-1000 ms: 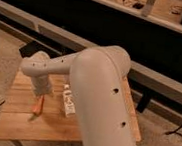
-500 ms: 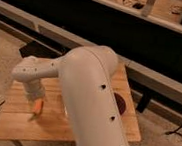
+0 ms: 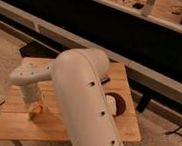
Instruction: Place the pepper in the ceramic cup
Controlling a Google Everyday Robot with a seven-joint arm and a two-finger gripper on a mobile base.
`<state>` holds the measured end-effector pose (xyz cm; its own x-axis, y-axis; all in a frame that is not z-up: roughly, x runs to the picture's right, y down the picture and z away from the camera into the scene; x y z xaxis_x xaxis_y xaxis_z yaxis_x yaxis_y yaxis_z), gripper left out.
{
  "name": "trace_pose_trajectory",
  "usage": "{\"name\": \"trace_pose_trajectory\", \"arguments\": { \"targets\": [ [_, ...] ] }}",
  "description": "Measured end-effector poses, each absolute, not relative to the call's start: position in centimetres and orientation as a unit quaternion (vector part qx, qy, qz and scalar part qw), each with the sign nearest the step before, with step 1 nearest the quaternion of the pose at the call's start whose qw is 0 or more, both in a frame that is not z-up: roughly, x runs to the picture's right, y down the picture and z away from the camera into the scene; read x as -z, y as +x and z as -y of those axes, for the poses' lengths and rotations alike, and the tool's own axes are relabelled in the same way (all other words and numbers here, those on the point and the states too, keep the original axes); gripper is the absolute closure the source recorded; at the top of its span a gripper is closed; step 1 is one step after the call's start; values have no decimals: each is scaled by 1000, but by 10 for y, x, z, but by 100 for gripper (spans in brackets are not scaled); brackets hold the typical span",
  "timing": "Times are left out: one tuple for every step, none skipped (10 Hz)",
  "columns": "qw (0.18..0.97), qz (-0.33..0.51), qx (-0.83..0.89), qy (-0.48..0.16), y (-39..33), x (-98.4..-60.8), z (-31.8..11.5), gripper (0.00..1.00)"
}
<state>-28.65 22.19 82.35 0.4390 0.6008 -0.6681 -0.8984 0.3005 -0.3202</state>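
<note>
The pepper, small and orange, lies on the front left part of the wooden table. My gripper hangs at the end of the white arm, directly over the pepper and almost touching it; it is open, and the pepper looks to be resting on the table. The ceramic cup, low and dark brown, stands on the right side of the table, partly hidden behind the arm.
The bulky white arm covers the middle of the table. A small flat black object lies at the back right of the tabletop. A dark counter wall runs behind the table. A black cable lies on the floor at right.
The arm has swung left and forward, and the gripper has come down closer over the pepper. The pepper stays in the same spot on the table.
</note>
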Motion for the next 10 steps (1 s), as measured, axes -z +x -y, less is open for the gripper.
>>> {"name": "trace_pose_trajectory", "arguments": {
  "targets": [
    [772,-215,-492,-341,-291,-833,-221,35],
    [770,-214,-495,-341,-293,-835,-220,38],
    [768,-212,-500,-340,-297,-838,-218,47],
    [769,-210,-501,-338,-296,-842,-214,57],
    [770,-210,-501,-335,-294,-844,-211,67],
    [772,-211,-501,-330,-290,-845,-208,78],
    [773,-214,-501,-326,-284,-847,-205,87],
    [775,-215,-500,-322,-280,-847,-202,97],
    [777,-217,-497,-319,-278,-844,-202,100],
    [778,-221,-495,-318,-275,-842,-202,100]
  ]
}}
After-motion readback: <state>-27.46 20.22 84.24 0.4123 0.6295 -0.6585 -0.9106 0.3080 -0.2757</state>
